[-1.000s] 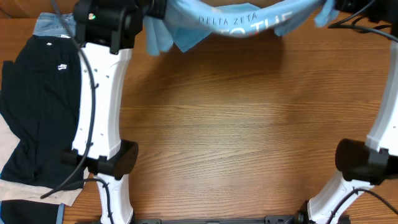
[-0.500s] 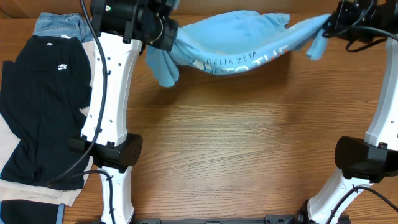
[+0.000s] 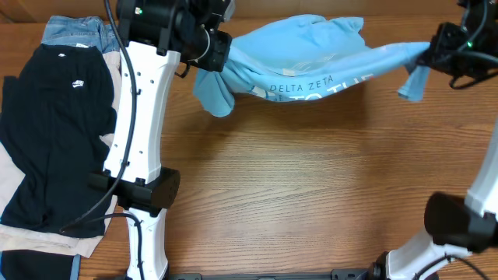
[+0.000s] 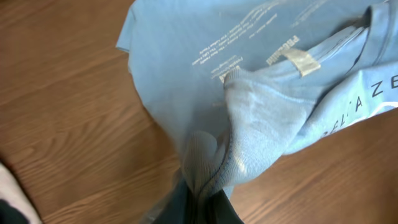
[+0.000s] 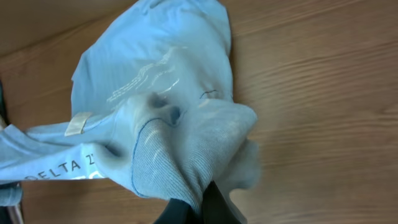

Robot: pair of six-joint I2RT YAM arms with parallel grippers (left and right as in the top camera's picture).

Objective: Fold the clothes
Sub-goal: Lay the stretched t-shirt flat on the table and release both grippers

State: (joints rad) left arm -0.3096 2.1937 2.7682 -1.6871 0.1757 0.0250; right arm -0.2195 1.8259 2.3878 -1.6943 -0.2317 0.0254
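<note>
The clothes, a light sky-blue T-shirt (image 3: pixel 311 58) with white printed text, hang stretched above the far part of the table between both arms. My left gripper (image 3: pixel 220 53) is shut on the shirt's left end, where a sleeve droops below it. My right gripper (image 3: pixel 433 54) is shut on the right end, another sleeve dangling beside it. In the left wrist view the bunched ribbed fabric (image 4: pixel 211 162) runs into the closed fingers (image 4: pixel 202 208). The right wrist view shows the gathered cloth (image 5: pixel 186 155) pinched between the dark fingers (image 5: pixel 208 208). The shirt's back part rests on the wood.
A black T-shirt (image 3: pixel 54 132) with a small white logo lies at the left over blue jeans (image 3: pixel 74 31) and a beige cloth (image 3: pixel 12 183). Bare wooden tabletop (image 3: pixel 303 179) spreads below the hanging shirt. The arm bases (image 3: pixel 144 202) stand at the near edge.
Both grippers have carried the shirt toward the near side and slightly right; it hangs lower in view, with the grippers slightly closer together.
</note>
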